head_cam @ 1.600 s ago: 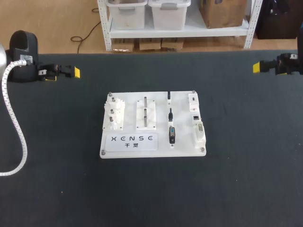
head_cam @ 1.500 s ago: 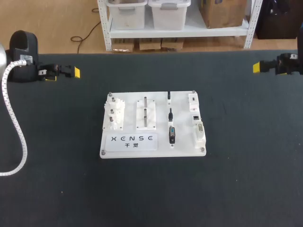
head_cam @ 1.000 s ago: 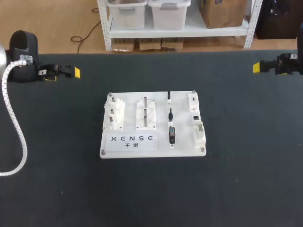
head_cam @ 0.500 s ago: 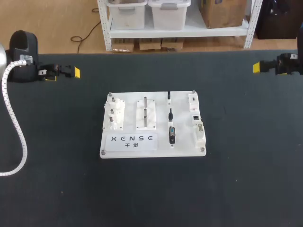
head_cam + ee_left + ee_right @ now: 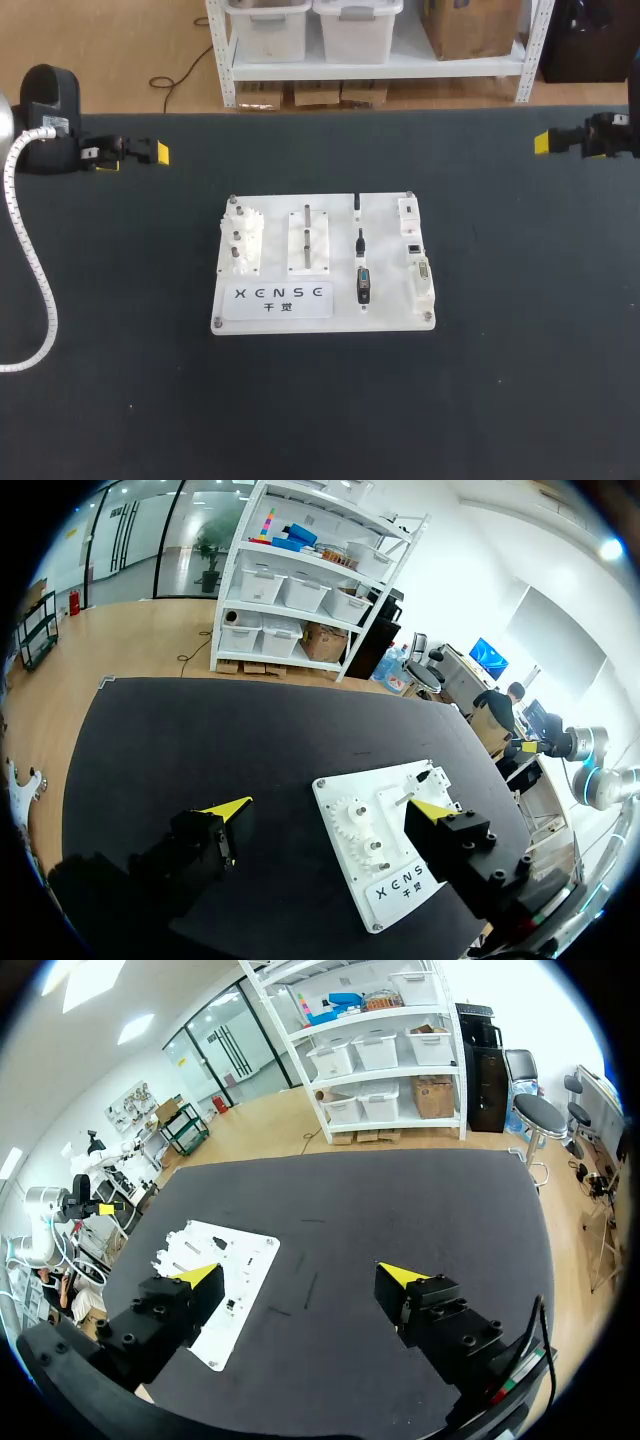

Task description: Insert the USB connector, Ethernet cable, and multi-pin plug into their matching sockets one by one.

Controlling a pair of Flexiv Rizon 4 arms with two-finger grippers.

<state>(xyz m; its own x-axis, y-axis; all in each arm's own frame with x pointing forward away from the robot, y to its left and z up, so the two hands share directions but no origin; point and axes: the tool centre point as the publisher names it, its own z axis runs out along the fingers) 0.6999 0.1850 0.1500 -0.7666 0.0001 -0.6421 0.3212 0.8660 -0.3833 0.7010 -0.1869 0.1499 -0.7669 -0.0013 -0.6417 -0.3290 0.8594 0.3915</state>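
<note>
our left gripper (image 5: 330,808) and right gripper (image 5: 300,1275) are both spread wide, holding nothing, well apart from the board (image 5: 388,290) mid-table. we can't tell the small black plugs (image 5: 363,284) on it apart.

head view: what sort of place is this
Probably a robotics lab test bench: a black table holds a white connector board, with the left end effector and right end effector both open, well away from it.

You have one white board (image 5: 322,318), three gears (image 5: 241,238) on it, and two grippers: left gripper (image 5: 330,807), right gripper (image 5: 300,1274).
</note>
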